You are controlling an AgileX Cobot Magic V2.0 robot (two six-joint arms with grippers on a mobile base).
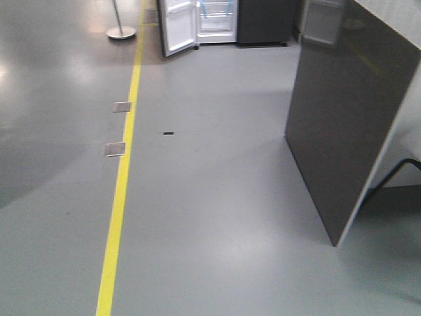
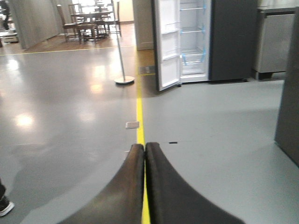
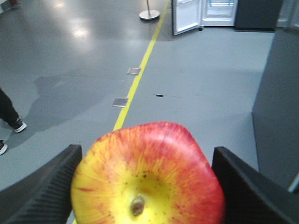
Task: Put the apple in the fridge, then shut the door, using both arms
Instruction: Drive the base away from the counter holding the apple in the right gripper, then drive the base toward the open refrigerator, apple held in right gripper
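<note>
The apple (image 3: 149, 175), red over yellow with its dimpled end toward the camera, fills the bottom of the right wrist view. My right gripper (image 3: 147, 150) is shut on it, one dark finger pressing each side. In the left wrist view my left gripper (image 2: 144, 147) is shut on nothing, with its fingertips touching above the floor. The fridge (image 1: 217, 18) (image 2: 194, 39) (image 3: 219, 10) stands far ahead across the floor, showing its white interior and blue-taped shelves. Its door (image 1: 177, 26) (image 2: 168, 46) (image 3: 187, 16) is swung open on the left side.
A yellow floor line (image 1: 125, 171) runs toward the fridge, with two metal floor plates (image 1: 122, 106) beside it. A post's round base (image 1: 121, 31) stands left of the door. A tall dark grey panel (image 1: 348, 112) is close on the right. A person's shoe (image 3: 17, 125) is at the left.
</note>
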